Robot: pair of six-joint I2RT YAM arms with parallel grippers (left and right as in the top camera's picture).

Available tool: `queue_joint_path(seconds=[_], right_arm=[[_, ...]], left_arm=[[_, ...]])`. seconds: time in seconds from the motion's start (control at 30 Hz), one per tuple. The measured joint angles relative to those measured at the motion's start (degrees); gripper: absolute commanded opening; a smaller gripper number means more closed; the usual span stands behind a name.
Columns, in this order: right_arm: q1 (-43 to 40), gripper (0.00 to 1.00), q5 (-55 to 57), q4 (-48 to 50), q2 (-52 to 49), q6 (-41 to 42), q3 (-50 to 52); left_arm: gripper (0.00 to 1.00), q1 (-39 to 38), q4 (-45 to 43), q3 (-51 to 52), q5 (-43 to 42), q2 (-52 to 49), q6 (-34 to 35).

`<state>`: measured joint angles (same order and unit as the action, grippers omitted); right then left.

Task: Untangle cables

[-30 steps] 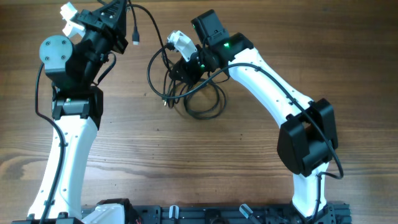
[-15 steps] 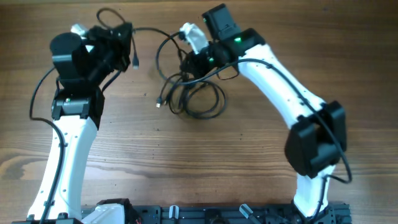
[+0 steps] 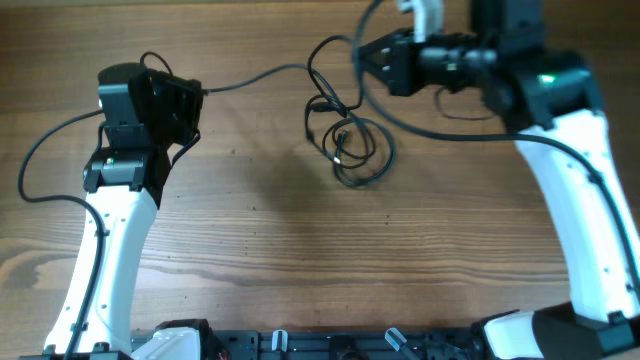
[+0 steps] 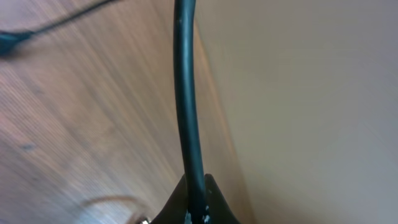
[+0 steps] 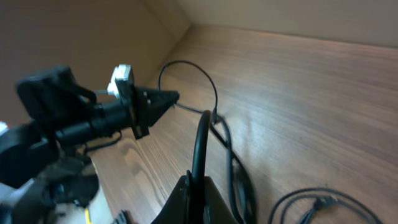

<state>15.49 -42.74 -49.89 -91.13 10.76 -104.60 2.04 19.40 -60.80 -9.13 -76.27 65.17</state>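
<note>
- Brown wood-grain worktop (image 3: pixel 300 260) is seen beneath everything, and a plain beige wall is shown beyond its edge in both wrist views.
- At the left side the left arm (image 3: pixel 115 240) is stood up; the right arm (image 3: pixel 585 200) is reached from the right across the far half.
- Between the two hands the cables (image 3: pixel 350 145) are gathered in a loose knot of black loops, lying on the wood well apart from the left hand (image 3: pixel 195 95) and near the right hand (image 3: pixel 372 62), below and slightly to its left.
- One strand (image 3: pixel 260 75) is drawn out of the knot leftward, its long axis set almost along the worktop's width.
- That strand is pinched in the closed left hand.
- A second cord rising from the knot is clamped in the closed right hand.
- The coming move is judged to depend on this left-to-right line: the nearer right hand is better placed to lift loops clear while the far end is anchored.
</note>
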Motion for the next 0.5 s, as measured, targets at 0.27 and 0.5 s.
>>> queue_joint_path(seconds=[0.27,0.5], right_arm=[[-7.26,0.04,-8.90,-1.95,0.48,3.39,0.00],[-18.43,0.04,-15.19,1.05,0.44,8.70,0.00]], left_arm=[[0.04,-0.07,3.21,0.00,4.24,0.00,-7.72],[0.04,-0.42,5.73,0.00,7.37,0.00,-10.21]])
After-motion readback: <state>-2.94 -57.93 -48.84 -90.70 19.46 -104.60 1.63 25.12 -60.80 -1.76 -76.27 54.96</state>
